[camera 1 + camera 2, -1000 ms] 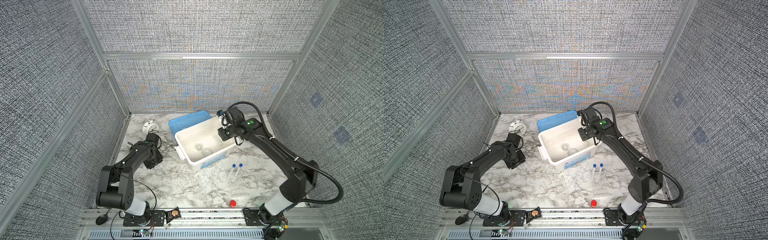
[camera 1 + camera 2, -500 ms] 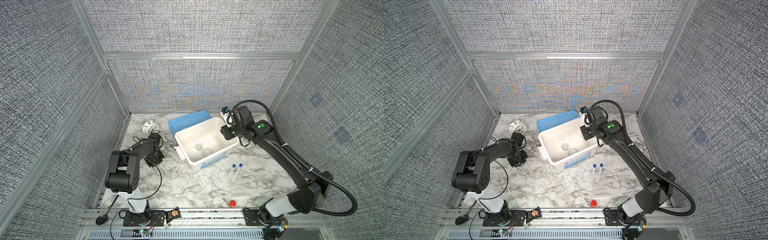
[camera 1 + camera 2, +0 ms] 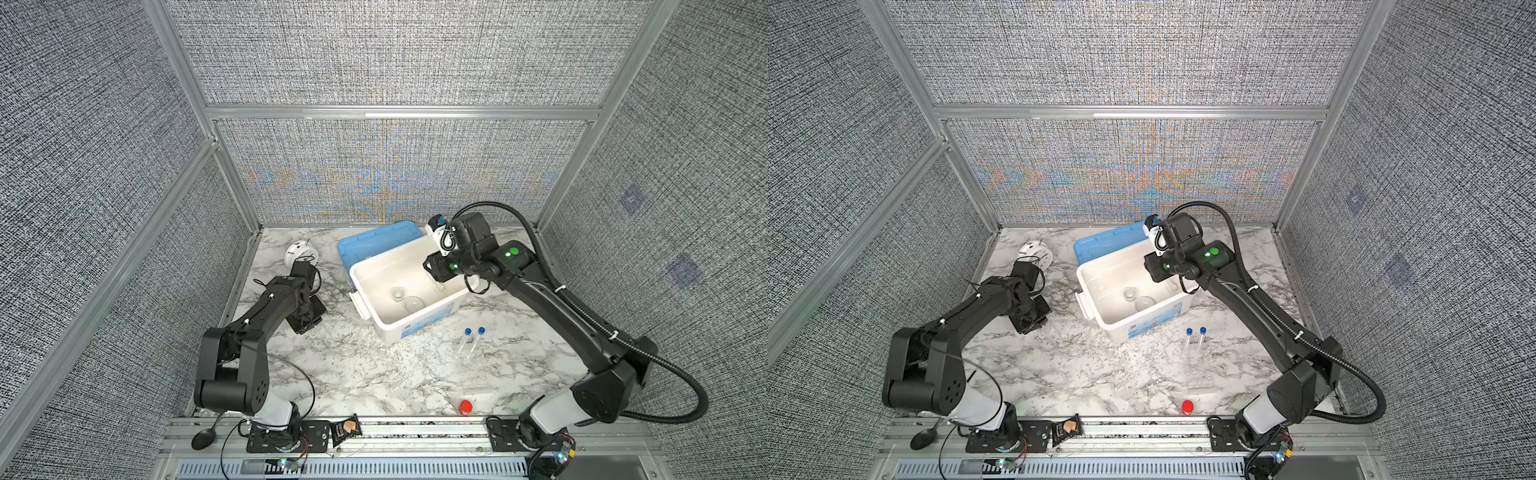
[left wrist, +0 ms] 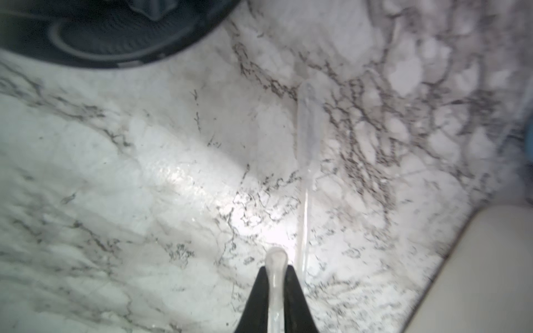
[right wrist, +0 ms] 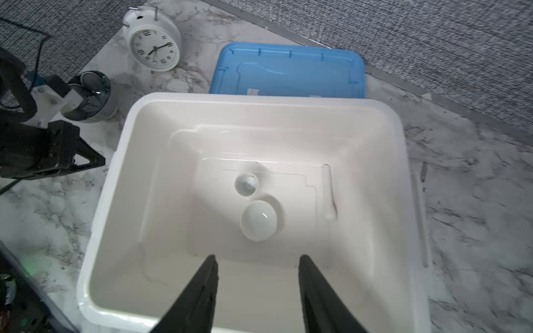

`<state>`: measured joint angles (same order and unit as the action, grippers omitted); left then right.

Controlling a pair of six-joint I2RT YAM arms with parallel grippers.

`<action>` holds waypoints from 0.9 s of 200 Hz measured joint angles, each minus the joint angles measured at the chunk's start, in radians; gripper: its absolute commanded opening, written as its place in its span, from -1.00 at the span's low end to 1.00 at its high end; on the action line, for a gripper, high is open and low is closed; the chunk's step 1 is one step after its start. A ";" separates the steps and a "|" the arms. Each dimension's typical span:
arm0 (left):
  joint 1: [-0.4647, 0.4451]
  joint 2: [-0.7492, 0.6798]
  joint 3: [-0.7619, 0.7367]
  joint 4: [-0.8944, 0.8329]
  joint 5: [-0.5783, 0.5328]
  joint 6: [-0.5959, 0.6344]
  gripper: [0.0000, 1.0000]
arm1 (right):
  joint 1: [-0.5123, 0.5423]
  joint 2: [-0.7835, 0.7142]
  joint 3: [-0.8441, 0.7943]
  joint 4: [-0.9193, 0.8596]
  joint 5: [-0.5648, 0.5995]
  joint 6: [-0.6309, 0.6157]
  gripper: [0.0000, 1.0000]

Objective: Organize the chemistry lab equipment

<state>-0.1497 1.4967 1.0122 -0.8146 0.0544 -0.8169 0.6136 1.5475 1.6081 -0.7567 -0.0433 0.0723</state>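
We are pinching a translucent piece (image 4: 276,255) with the left gripper (image 4: 275,269), jaws pressed against it, low over the worktop (image 4: 115,201). It is just beside a clear pipette (image 4: 306,138) that is lying flat. What the piece is we cannot tell. We are holding the right gripper (image 5: 257,256) spread above the bin (image 5: 121,178). Inside the bin two dishes (image 5: 246,184) are lying side by side, with the pestle (image 5: 328,193) near them. Two tubes (image 3: 465,341) are lying together on the worktop near the bin, and the lid (image 5: 288,69) is lying behind it.
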 measured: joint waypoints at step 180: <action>0.000 -0.302 0.079 0.155 0.471 -0.174 -0.75 | 0.253 0.448 0.300 0.164 -0.542 0.365 -0.10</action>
<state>-0.1497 1.1946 1.0912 -0.6598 0.5251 -0.9905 0.8669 1.9953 1.9079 -0.5926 -0.5854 0.4377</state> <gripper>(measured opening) 0.126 0.479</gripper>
